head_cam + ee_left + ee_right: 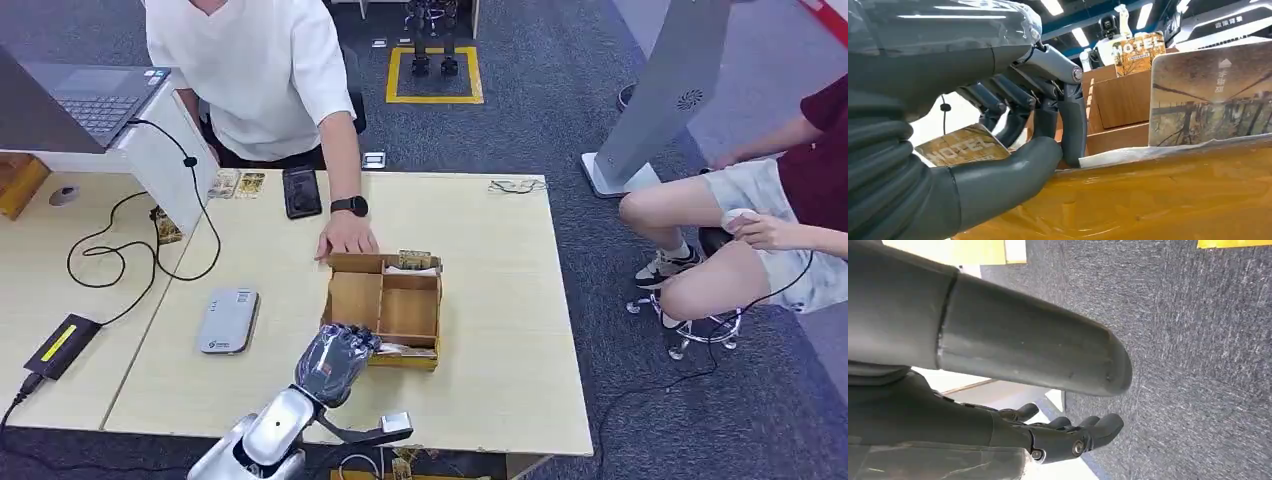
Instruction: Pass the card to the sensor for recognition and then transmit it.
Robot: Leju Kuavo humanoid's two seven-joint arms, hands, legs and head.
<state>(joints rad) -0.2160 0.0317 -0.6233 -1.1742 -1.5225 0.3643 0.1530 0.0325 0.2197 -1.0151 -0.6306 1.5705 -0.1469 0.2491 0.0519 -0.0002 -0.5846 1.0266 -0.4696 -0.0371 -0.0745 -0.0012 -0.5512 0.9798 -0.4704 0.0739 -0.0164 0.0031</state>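
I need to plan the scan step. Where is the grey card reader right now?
In the head view, the grey card reader lies flat on the table, left of the wooden card box and beyond the left hand.

A pale wooden desk (500, 300) carries a compartmented wooden box (383, 305) near its middle, a grey card reader (228, 320) to the box's left, a black phone (301, 191) at the far edge — beside two small cards (237, 184) — and glasses (517, 186) by the far right corner.

Left hand (1013, 130) pinches card (964, 146); box (1118, 100) beside.
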